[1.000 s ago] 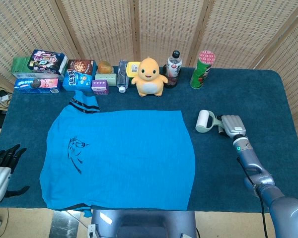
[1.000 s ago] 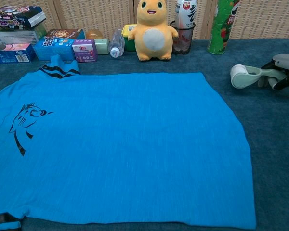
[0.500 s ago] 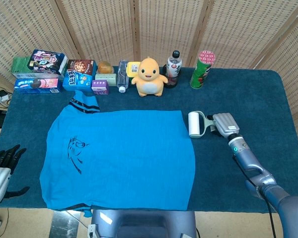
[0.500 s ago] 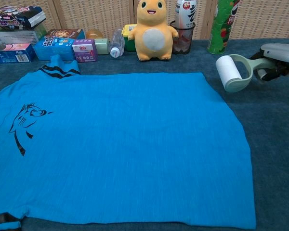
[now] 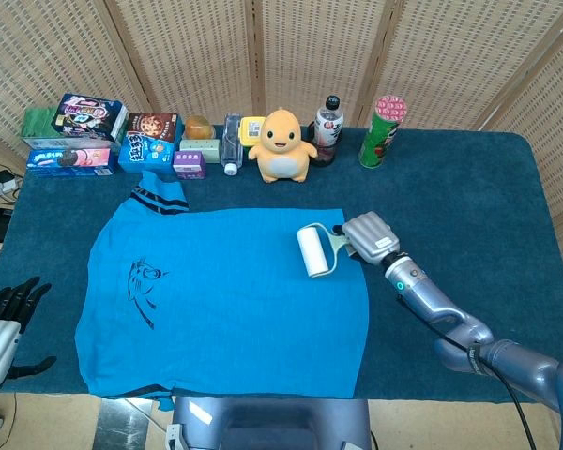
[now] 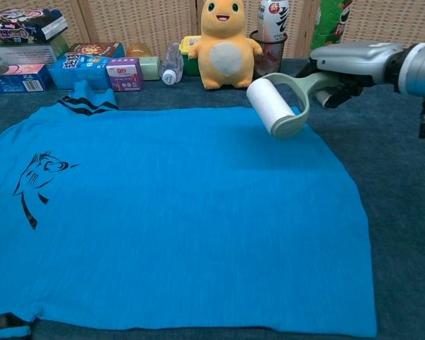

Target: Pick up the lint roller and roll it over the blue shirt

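Head view puts my right hand point(image 5: 372, 238) over the right-hand edge of the blue shirt point(image 5: 225, 300), wrapped around the handle of the lint roller point(image 5: 312, 250); the fingers themselves are tucked under the silver back of the hand, so I can only say they are closed on the handle, not how each one lies. In that view the white drum sits over the upper right part of the shirt, its long axis running roughly front to back across the table, with the handle reaching out to the right towards my wrist. Chest view shows the same roller point(image 6: 270, 106) hanging above the cloth with a soft shadow beneath it; I judge it is not yet touching, though the gap is hard to read. My hand in that view point(image 6: 354, 62) comes in from the right, level with the yellow plush toy point(image 6: 224, 44) at the back row.

What matters for the coming stroke: nearly all of the shirt lies to the left of the drum, and the drum's axis is crosswise to that direction; so lowering it and pushing leftward should make it roll rather than drag. My left hand point(image 5: 2, 323) is off the table's near left corner, fingers spread and holding nothing, well apart from the roller; the right does this job.
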